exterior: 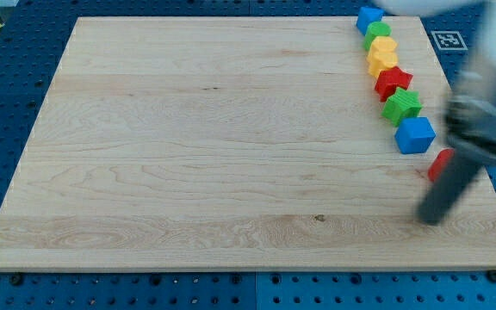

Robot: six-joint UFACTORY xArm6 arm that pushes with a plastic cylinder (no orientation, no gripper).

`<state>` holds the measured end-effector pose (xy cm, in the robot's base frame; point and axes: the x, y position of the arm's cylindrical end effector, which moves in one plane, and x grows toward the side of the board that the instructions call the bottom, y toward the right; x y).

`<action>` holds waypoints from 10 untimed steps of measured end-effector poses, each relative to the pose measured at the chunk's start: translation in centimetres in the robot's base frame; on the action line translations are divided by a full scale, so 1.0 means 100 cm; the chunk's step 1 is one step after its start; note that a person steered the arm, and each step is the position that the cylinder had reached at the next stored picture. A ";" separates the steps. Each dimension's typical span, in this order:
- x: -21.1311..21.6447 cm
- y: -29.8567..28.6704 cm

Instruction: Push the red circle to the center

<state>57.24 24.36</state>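
Note:
The red circle [439, 163] lies near the board's right edge, mostly hidden behind my dark rod; only its left part shows. My tip [431, 219] rests on the wooden board [231, 146] just below and slightly left of the red circle. The rod and arm are blurred.
A line of blocks runs down the board's right side from the top: a blue block [368, 17], a green block [377, 34], two yellow blocks [383, 53], a red star [393, 83], a green star [401, 105] and a blue cube [414, 135].

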 end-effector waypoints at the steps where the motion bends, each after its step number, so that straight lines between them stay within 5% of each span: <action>1: 0.000 0.014; 4: -0.038 0.050; 6: -0.067 -0.028; 8: -0.099 -0.032; 10: -0.087 -0.125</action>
<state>48.51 11.89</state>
